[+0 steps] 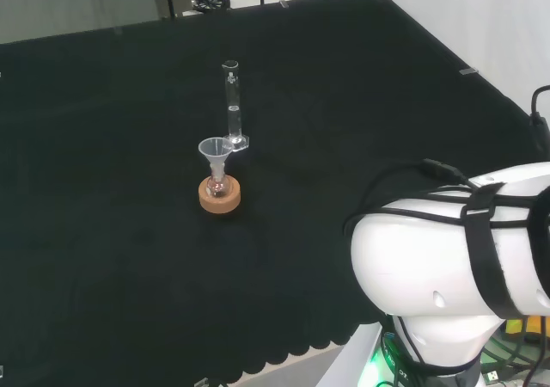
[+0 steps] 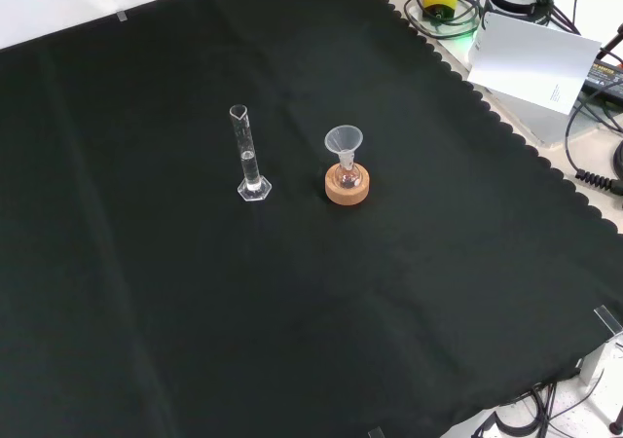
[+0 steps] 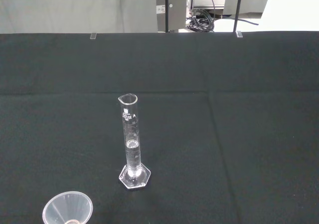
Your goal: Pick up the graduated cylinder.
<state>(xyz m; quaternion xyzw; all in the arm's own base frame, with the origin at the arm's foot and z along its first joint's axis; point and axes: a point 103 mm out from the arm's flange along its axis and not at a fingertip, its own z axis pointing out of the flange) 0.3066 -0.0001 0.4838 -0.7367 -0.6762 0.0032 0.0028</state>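
Black cloth (image 1: 129,275), scallop-edged, covering most of the bench. Flat, with faint fold lines visible in the front view (image 2: 146,341) and the wrist view (image 3: 259,134).

White arm link (image 1: 447,267), large and rounded, wrapped with black straps and cables. Stands at the right of the head view, well apart from the glassware. The state of the hand's fingers cannot be told, but they have hold of nothing.

Tall clear glass graduated cylinder (image 1: 231,103) with a hexagonal foot and a pouring lip. Upright on the cloth near its middle, untouched. In the head view it stands just behind and slightly right of the funnel; in the front view (image 2: 247,156) it stands left of the cork ring, near it but apart. The wrist view (image 3: 131,142) shows printed graduations on the tube and a liquid line roughly halfway up the column.

Round cork ring stand (image 1: 219,195), tan. Sits on the cloth in front of the cylinder in the head view, right of it in the front view (image 2: 348,186).

Small clear flask (image 1: 217,184), seated in the cork ring (image 2: 347,177). Its contents cannot be made out.

Clear cone-shaped funnel (image 1: 214,150), resting stem-down in the flask's neck, mouth upward (image 2: 344,142). Its rim also appears in the wrist view (image 3: 67,210), near the cylinder's foot but not touching.
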